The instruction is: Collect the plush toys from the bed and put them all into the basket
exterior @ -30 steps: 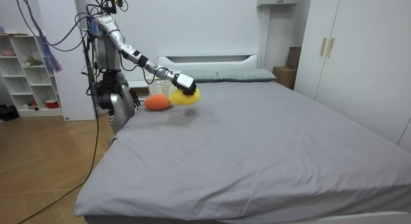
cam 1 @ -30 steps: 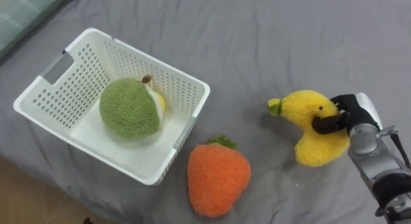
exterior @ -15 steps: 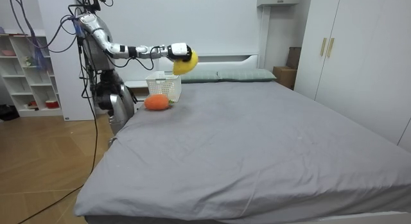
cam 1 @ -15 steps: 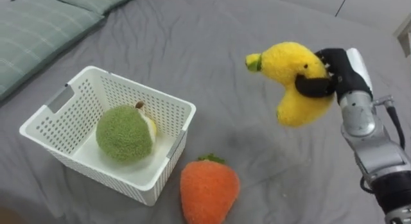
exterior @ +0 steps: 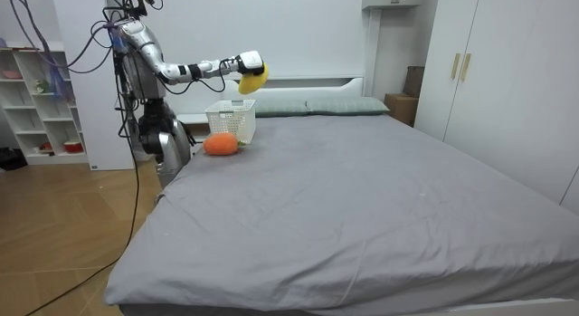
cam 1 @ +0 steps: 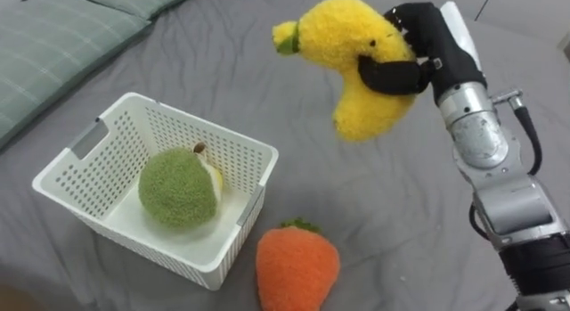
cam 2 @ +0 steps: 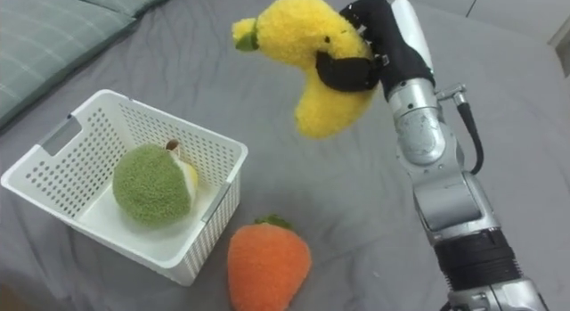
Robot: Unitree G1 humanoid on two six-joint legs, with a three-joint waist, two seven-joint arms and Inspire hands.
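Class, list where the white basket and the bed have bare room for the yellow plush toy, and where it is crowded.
Free: inside the white perforated plastic basket, between its left wall and the round green plush toy; the grey bedsheet below the right hand holding the yellow plush toy. Crowded: the basket's right side, with the orange plush toy beside it.

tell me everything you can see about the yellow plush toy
The yellow plush toy is fuzzy, curved like a banana, with a small green tip at its upper left end. It is held in the air above the grey bed, thick end down. The right hand curls round its middle; nothing else touches it.
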